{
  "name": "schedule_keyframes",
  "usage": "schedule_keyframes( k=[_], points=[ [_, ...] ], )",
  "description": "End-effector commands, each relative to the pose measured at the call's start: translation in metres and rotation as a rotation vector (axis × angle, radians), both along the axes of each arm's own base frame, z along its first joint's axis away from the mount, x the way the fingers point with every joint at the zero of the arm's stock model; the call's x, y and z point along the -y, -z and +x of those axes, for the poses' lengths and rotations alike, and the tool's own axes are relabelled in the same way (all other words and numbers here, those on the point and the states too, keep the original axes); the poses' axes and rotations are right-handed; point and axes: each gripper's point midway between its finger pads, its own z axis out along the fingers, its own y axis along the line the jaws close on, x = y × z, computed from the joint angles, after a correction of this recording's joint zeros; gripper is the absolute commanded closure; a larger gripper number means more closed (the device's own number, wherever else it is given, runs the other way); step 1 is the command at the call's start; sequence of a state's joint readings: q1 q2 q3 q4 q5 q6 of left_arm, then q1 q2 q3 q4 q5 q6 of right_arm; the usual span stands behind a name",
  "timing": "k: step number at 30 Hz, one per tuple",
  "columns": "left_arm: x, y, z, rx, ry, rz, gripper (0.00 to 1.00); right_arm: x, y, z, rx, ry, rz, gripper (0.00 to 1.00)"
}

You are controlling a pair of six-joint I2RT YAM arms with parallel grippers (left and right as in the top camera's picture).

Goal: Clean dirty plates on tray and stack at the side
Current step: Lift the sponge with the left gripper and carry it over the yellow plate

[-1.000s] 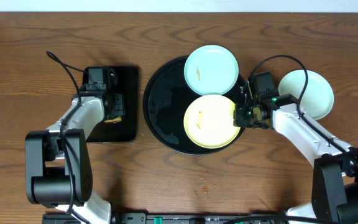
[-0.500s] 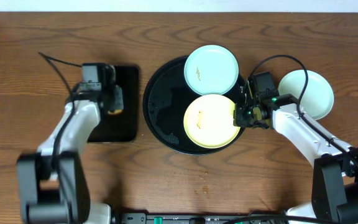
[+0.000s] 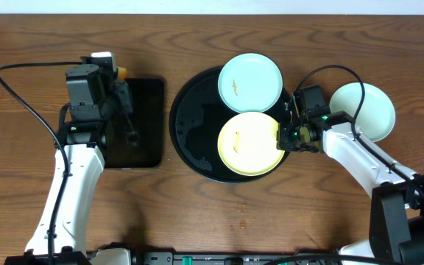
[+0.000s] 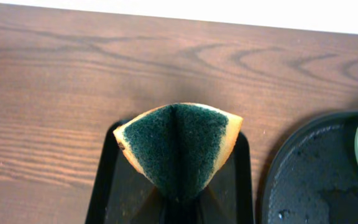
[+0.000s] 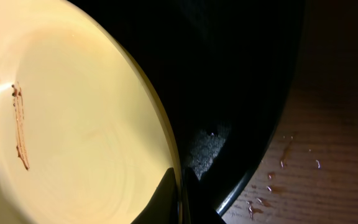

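Note:
The large round black tray holds a pale yellow plate with a brown smudge, and a mint-blue plate with a small mark sits over the tray's far rim. A second mint-blue plate lies on the wood at the right. My right gripper is shut on the yellow plate's right rim; its jaws pinch the edge over the tray. My left gripper is shut on a folded green-and-yellow sponge, raised above the small tray's far end.
A small rectangular black tray lies left of the round one, seen under the sponge in the left wrist view. Water drops dot the wood by the round tray's rim. Arm cables loop over the table at both sides.
My left gripper closed on the sponge and lifted it off the rectangular tray, moving toward the back left. The right arm and the plates stayed put.

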State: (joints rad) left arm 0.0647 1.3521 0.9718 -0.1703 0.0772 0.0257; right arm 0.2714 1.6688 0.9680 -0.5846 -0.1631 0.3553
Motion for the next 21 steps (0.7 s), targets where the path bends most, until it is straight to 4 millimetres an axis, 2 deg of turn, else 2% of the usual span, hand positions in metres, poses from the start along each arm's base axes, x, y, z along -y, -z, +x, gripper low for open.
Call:
schedule_keyframes(
  k=[1, 9, 12, 16, 21],
  points=[
    [-0.001, -0.018, 0.004, 0.057, 0.002, -0.002, 0.93, -0.003, -0.005, 0.004, 0.014, -0.009, 0.001, 0.99],
    [-0.001, -0.015, 0.004, 0.052, 0.002, -0.002, 0.93, -0.003, -0.005, 0.005, 0.018, -0.008, 0.002, 0.99],
    [0.0, -0.002, 0.002, 0.011, 0.003, -0.006, 0.92, -0.003, -0.006, 0.006, 0.021, -0.008, 0.003, 0.99],
    [0.007, 0.015, -0.011, -0.074, 0.024, -0.023, 0.93, -0.003, -0.006, 0.006, 0.022, -0.008, 0.003, 0.99],
    [0.003, 0.023, -0.014, -0.107, 0.004, -0.009, 0.92, -0.004, -0.006, 0.008, 0.03, -0.008, 0.005, 0.99]
  ],
)
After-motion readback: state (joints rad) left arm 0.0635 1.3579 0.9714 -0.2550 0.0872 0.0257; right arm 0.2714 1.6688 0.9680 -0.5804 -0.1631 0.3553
